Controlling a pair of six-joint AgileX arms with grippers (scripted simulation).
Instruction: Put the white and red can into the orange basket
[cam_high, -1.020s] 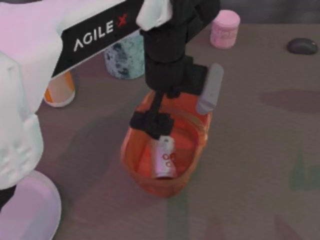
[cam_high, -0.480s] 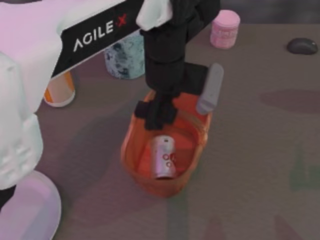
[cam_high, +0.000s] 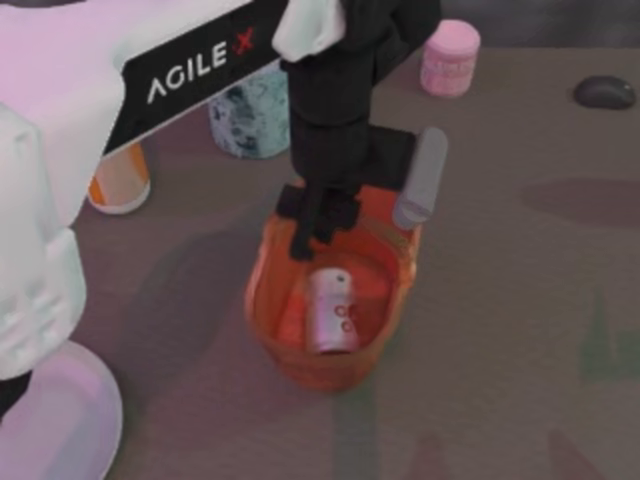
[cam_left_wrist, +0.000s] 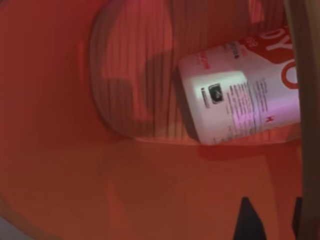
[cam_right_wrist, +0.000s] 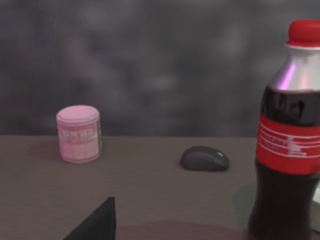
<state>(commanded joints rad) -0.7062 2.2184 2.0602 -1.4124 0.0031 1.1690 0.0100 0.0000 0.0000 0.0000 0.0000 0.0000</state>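
The white and red can (cam_high: 333, 312) lies on its side on the floor of the orange basket (cam_high: 262, 300), near the middle of the table. My left gripper (cam_high: 318, 225) hangs over the basket's far end, above the can and clear of it, open with nothing in it. In the left wrist view the can (cam_left_wrist: 245, 100) rests against the ribbed orange basket (cam_left_wrist: 75, 165) floor, and the gripper (cam_left_wrist: 272, 220) shows two dark tips with a gap between them. My right arm is parked out of the top view.
A marbled teal mug (cam_high: 248, 120) stands behind the basket and a pink-lidded jar (cam_high: 450, 58) at the back. A dark mouse (cam_high: 604, 92) lies at the far right. A cola bottle (cam_right_wrist: 290, 140) stands close to the right wrist camera. An orange and white container (cam_high: 120, 180) stands at the left.
My left gripper has drawn up and back from the can toward the basket's far end. The can stays lying in the basket, shifted only slightly.
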